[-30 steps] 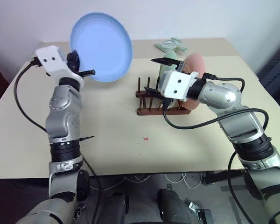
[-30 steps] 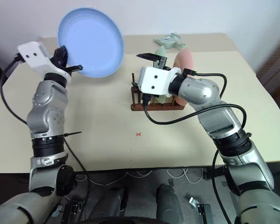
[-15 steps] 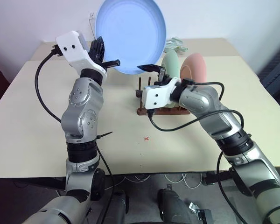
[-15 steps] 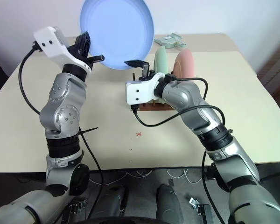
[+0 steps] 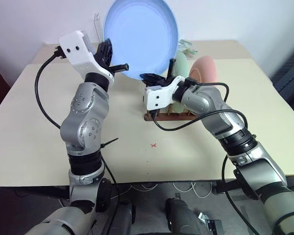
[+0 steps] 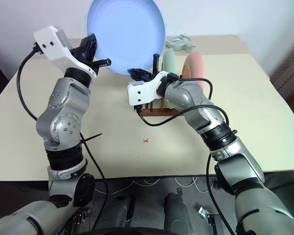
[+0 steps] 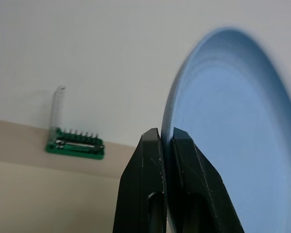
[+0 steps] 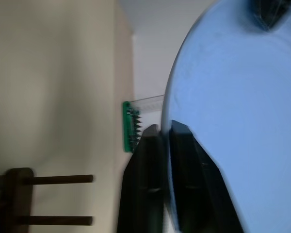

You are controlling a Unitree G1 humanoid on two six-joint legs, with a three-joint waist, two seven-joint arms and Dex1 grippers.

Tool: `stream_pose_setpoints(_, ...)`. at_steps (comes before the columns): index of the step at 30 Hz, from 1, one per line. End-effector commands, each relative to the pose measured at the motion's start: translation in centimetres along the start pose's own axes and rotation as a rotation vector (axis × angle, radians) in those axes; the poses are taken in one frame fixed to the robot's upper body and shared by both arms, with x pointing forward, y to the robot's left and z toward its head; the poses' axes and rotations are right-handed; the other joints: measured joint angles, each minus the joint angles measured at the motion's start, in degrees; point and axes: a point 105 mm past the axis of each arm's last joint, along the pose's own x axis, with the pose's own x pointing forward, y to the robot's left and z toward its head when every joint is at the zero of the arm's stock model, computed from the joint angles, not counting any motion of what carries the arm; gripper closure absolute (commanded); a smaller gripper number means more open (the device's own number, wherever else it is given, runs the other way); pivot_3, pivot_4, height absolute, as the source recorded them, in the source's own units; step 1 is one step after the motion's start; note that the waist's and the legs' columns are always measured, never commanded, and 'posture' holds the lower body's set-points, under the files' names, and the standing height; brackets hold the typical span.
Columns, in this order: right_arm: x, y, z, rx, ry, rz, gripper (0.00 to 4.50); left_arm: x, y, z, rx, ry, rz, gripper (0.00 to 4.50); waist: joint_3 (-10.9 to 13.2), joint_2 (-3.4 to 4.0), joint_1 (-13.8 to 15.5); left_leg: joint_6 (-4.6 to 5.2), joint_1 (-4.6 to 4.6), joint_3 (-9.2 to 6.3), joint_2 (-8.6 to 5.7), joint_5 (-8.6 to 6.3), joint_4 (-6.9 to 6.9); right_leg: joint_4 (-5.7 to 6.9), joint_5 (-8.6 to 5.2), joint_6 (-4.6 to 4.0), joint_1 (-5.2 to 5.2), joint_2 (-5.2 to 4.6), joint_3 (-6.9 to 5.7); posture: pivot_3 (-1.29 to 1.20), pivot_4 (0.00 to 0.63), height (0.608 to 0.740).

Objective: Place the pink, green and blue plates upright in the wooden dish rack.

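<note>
Both end effectors pinch the rim of the blue plate [image 5: 141, 36], which is held up in the air above the far side of the desk [image 5: 34, 132]. The left end effector [image 5: 109, 55] grips the plate's lower left rim, its two black fingers [image 7: 148, 179] pressed onto the thin edge. The right end effector [image 5: 154, 78] has its fingers [image 8: 184, 179] closed on the bottom rim. The plate stands nearly upright, its hollow face turned toward the robot, its tall oval outline running up and down. Just beyond the right end effector the wooden dish rack [image 5: 159, 115] sits on the desk, its long axis running left to right. The green plate [image 5: 181, 63] and the pink plate [image 5: 206, 72] stand upright in it, side by side on edge.
</note>
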Motion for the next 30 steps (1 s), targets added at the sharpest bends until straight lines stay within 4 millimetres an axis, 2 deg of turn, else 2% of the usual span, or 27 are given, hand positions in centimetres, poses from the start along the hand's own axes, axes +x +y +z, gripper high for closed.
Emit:
stream_pose_setpoints(1, 0.0, -2.5, 0.4, -0.045, -0.011, -0.092, 4.50, -0.4, -0.4, 2.3, -0.129, -0.098, -0.024, 4.17, 0.00, 0.00, 0.06, 0.00, 0.00, 0.00, -0.01, 0.00, 0.01, 0.00, 0.00, 0.00, 0.00, -0.01, 0.00, 0.00, 0.150, 0.740)
stream_pose_setpoints(3, 0.0, -2.4, 0.6, -0.040, -0.025, -0.091, 4.50, -0.4, 1.4, 3.7, -0.217, -0.167, 0.055, 3.50, 0.01, -0.01, 0.10, 0.00, 0.00, 0.00, 0.00, 0.00, 0.01, 0.00, 0.00, 0.00, 0.00, -0.01, 0.00, 0.00, 0.150, 0.740)
stream_pose_setpoints(5, 0.0, -2.2, 1.0, -0.028, -0.044, -0.086, 4.50, -0.3, 4.1, 5.1, -0.283, -0.243, 0.170, 2.51, 0.01, -0.01, -0.07, -0.01, 0.00, 0.00, 0.00, 0.01, 0.01, -0.01, 0.00, 0.00, 0.00, 0.00, 0.00, 0.00, 0.150, 0.740)
stream_pose_setpoints(7, 0.0, -2.4, 1.7, 0.004, -0.075, -0.098, 4.50, -0.7, 8.5, 6.0, -0.272, -0.301, 0.358, 1.51, 0.00, 0.00, -0.28, -0.04, 0.01, 0.00, 0.03, 0.02, 0.00, 0.00, 0.01, -0.01, -0.01, 0.03, 0.00, 0.00, 0.150, 0.740)
stream_pose_setpoints(9, -0.1, -3.2, 2.4, 0.110, -0.117, -0.146, 4.50, -1.5, 12.5, 6.8, -0.154, -0.324, 0.494, 1.51, 0.00, 0.01, -0.65, -0.07, 0.07, 0.02, 0.05, 0.04, -0.06, 0.02, 0.01, -0.02, -0.02, 0.07, 0.05, 0.00, 0.150, 0.740)
stream_pose_setpoints(10, -0.2, -3.9, 2.9, 0.152, -0.147, -0.174, 4.50, -1.8, 13.8, 7.0, -0.103, -0.324, 0.520, 1.51, 0.00, 0.01, -0.85, -0.09, 0.11, 0.04, 0.07, 0.05, -0.11, 0.05, 0.01, -0.02, -0.03, 0.12, 0.10, 0.00, 0.150, 0.740)
stream_pose_setpoints(13, -0.6, -5.4, 4.1, 0.261, -0.229, -0.228, 4.50, -2.1, 15.7, 6.5, 0.065, -0.278, 0.523, 1.51, -0.01, -0.02, -1.01, -0.10, 0.07, 0.02, 0.06, 0.06, -0.09, 0.05, 0.01, -0.02, -0.05, 0.14, 0.11, 0.00, 0.150, 0.740)
stream_pose_setpoints(15, -1.0, -6.7, 5.0, 0.382, -0.298, -0.273, 4.50, -2.3, 16.5, 4.0, 0.193, -0.143, 0.486, 1.51, -0.02, -0.03, -0.83, -0.10, 0.04, -0.02, 0.02, 0.06, -0.04, 0.02, 0.01, -0.02, -0.02, 0.12, 0.11, 0.00, 0.150, 0.740)
stream_pose_setpoints(17, -1.5, -7.8, 6.0, 0.548, -0.388, -0.290, 4.50, -2.6, 15.7, -0.2, 0.370, 0.045, 0.343, 1.51, -0.04, -0.04, -0.48, -0.09, 0.04, -0.04, 0.02, 0.06, -0.02, 0.04, 0.02, -0.03, 0.00, 0.12, 0.11, 0.00, 0.150, 0.740)
stream_pose_setpoints(20, -2.3, -8.8, 7.3, 0.887, -0.528, -0.260, 4.50, -4.3, 11.4, -5.6, 0.391, 0.206, -0.002, 1.51, -0.04, 0.00, -0.27, -0.08, 0.05, -0.04, 0.03, 0.05, -0.04, 0.06, 0.02, -0.04, -0.01, 0.12, 0.11, 0.00, 0.150, 0.740)
stream_pose_setpoints(22, -2.7, -8.9, 7.0, 1.078, -0.545, -0.240, 4.50, -6.2, 8.1, -8.1, 0.377, 0.288, -0.220, 1.51, -0.04, -0.02, -0.17, -0.07, 0.05, -0.06, 0.04, 0.04, -0.06, 0.07, 0.02, -0.04, -0.02, 0.11, 0.13, 0.00, 0.150, 0.740)
stream_pose_setpoints(24, -3.0, -8.1, 6.3, 1.260, -0.527, -0.185, 4.50, -7.6, 5.8, -9.2, 0.304, 0.330, -0.351, 1.51, -0.04, -0.02, -0.11, 0.20, 0.02, -0.06, 0.08, -0.11, -0.09, 0.07, 0.05, -0.09, -0.08, 0.11, 0.14, 0.00, 0.150, 0.740)
stream_pose_setpoints(27, -3.3, -6.6, 6.1, 1.422, -0.496, -0.103, 4.50, -9.1, 4.1, -10.3, 0.274, 0.399, -0.471, 1.51, -0.03, 0.05, -0.09, 0.26, 0.02, -0.07, 0.10, -0.15, -0.16, 0.21, 0.10, -0.20, -0.20, 0.11, 0.14, 0.00, 0.150, 0.740)
stream_pose_setpoints(30, -3.2, -5.4, 5.7, 1.602, -0.459, -0.094, 4.50, -11.0, 1.6, -10.8, 0.224, 0.447, -0.638, 1.51, -0.09, 0.25, -0.65, 0.26, 0.04, 0.05, 0.12, -0.15, -0.22, 0.30, 0.11, -0.21, -0.32, 0.14, 0.25, 0.00, 0.150, 0.740)
